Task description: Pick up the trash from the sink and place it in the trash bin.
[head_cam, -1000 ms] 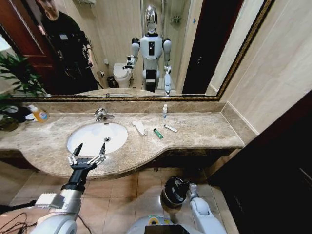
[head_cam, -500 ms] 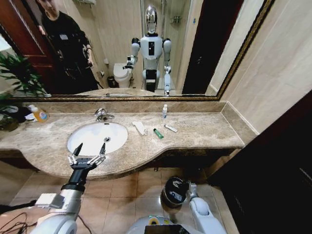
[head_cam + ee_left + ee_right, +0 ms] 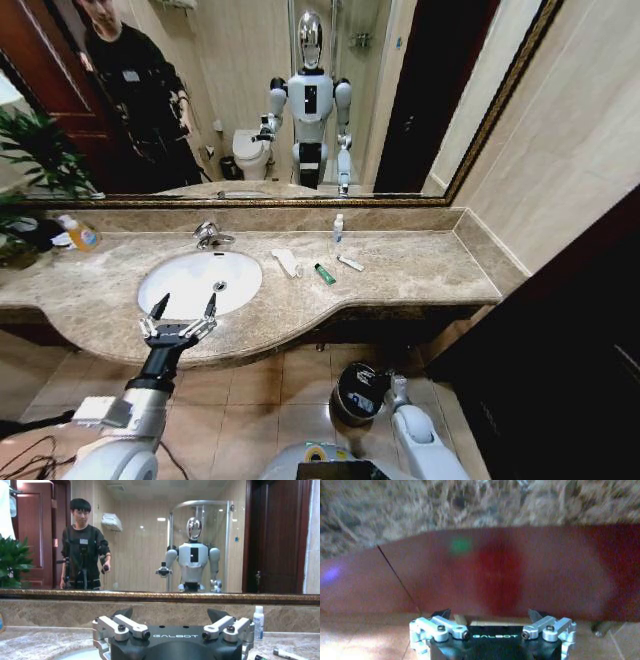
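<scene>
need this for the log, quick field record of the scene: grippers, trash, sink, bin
left gripper: open, raised at the counter's front edge by the sink
right gripper: open, low, facing the cabinet front under the counter
trash: wrapper, green stick, tube, small bottle, all on the counter right of the basin
trash bin: on the floor

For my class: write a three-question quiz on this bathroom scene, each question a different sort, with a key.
1. True or false: the left gripper is holding a piece of trash.
2. Where does the green stick lie? A) in the sink B) on the counter beside the basin C) in the bin
3. Fill in: the bin stands on the ______, below the counter.

Key: 1 false, it is open and empty at the counter's front edge. 2 B. 3 floor.
</scene>
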`<state>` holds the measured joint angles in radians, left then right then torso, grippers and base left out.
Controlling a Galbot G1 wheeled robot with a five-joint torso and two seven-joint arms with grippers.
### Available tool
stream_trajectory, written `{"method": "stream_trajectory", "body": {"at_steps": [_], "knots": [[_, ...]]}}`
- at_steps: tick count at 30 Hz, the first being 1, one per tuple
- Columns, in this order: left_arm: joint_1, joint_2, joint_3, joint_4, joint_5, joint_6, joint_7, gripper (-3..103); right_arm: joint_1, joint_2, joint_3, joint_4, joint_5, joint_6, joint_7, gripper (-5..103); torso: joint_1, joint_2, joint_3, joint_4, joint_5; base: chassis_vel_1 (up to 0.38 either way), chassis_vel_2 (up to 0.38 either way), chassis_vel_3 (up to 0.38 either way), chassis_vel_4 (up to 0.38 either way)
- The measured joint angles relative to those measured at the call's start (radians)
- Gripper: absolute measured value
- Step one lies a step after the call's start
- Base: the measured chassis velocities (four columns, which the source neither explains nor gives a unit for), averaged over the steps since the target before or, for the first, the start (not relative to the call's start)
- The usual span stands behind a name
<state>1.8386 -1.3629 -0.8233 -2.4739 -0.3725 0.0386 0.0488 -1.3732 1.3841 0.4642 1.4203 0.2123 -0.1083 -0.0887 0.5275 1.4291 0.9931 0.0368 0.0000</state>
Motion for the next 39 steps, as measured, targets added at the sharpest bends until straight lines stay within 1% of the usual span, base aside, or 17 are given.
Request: {"method": "stream_trajectory", "body": {"at_steps": [3,5,8,10,11,14,15,17,20,24,25,27,31,33,36,37,39], "knots": [[0.0,0.0,0.0,0.0,0.0,0.0,0.0,100,-0.022,-0.019,0.003,0.051,0.011,0.001,0.004,100,0.0,0.0,0.0,0.0,0.0002,0.0,0.0,0.0,0.0],[0.0,0.0,0.0,0.0,0.0,0.0,0.0,100,-0.064,-0.047,0.019,0.124,0.011,0.02,-0.001,100,0.0,0.0,0.0,0.0,0.0001,0.0,0.0,0.0,0.0],[0.0,0.0,0.0,0.0,0.0,0.0,0.0,100,-0.097,-0.06,0.032,0.179,0.013,0.035,-0.014,100,0.0,0.0,0.0,0.0,0.0002,0.0,0.0,0.0,0.0],[0.0,0.0,0.0,0.0,0.0,0.0,0.0,100,-0.145,-0.074,0.051,0.265,0.032,0.056,-0.023,100,0.0,0.0,0.0,-0.0001,0.0001,0.0,0.0,0.0,0.0],[0.0,0.0,0.0,0.0,0.0,0.0,0.0,100,-0.145,-0.074,0.051,0.265,0.032,0.056,-0.023,100,0.0,0.0,0.0,-0.0001,0.0001,0.0,0.0,0.0,0.0],[0.0,0.0,0.0,0.0,0.0,0.0,0.0,100,-0.212,-0.09,0.069,0.388,0.069,0.063,-0.022,100,0.0,0.0,0.0,-0.0001,0.0,0.0,0.0,0.0,0.0],[0.0,0.0,0.0,0.0,0.0,0.0,0.0,100,-0.235,-0.095,0.073,0.437,0.077,0.063,-0.021,100,0.0,0.0,0.0,-0.0002,0.0,0.0,0.0,0.0,0.0],[0.0,0.0,0.0,0.0,0.0,0.0,0.0,100,-0.246,-0.099,0.074,0.466,0.08,0.063,-0.02,100,0.0,0.0,0.0,-0.0002,0.0,0.0,0.0,0.0,0.0],[0.0,0.0,0.0,0.0,0.0,0.0,0.0,100,-0.257,-0.113,0.069,0.581,0.092,0.032,0.0,100,0.0,0.0,0.0,-0.0002,-0.0001,0.0,0.0,0.0,0.0],[0.0,0.0,0.0,0.0,0.0,0.0,0.0,100,-0.208,-0.13,0.053,0.66,0.109,-0.025,0.039,100,0.0,0.0,0.0,-0.0001,0.0,0.0,0.0,0.0,0.0],[0.0,0.0,0.0,0.0,0.0,0.0,0.0,100,-0.167,-0.148,0.042,0.703,0.123,-0.061,0.057,100,0.0,0.0,0.0,0.0001,0.0,0.0,0.0,0.0,0.0],[0.0,0.0,0.0,0.0,0.0,0.0,0.0,100,-0.151,-0.156,0.038,0.718,0.129,-0.075,0.064,100,0.0,0.0,0.0,0.0002,0.0,0.0,0.0,0.0,0.0],[0.0,0.0,0.0,0.0,0.0,0.0,0.0,100,-0.059,-0.212,0.006,0.771,0.191,-0.143,0.084,100,0.0,0.0,0.0,0.0,-0.0001,0.0,0.0,0.0,0.0],[0.0,0.0,0.0,0.0,0.0,0.0,0.0,100,-0.031,-0.226,-0.004,0.768,0.209,-0.156,0.088,100,0.0,0.0,0.0,-0.0002,0.0,0.0,0.0,0.0,0.0],[0.0,0.0,0.0,0.0,0.0,0.0,0.0,100,0.113,-0.29,-0.044,0.69,0.276,-0.181,0.071,100,0.0,0.0,0.0,0.0,0.0002,0.0,0.0,0.0,0.0],[0.0,0.0,0.0,0.0,0.0,0.0,0.0,100,0.113,-0.29,-0.044,0.69,0.276,-0.181,0.071,100,0.0,0.0,0.0,0.0,0.0002,0.0,0.0,0.0,0.0],[0.0,0.0,0.0,0.0,0.0,0.0,0.0,100,0.22,-0.346,-0.071,0.616,0.341,-0.185,0.026,100,0.0,0.0,0.0,0.0001,0.0001,0.0,0.0,0.0,0.0]]}}
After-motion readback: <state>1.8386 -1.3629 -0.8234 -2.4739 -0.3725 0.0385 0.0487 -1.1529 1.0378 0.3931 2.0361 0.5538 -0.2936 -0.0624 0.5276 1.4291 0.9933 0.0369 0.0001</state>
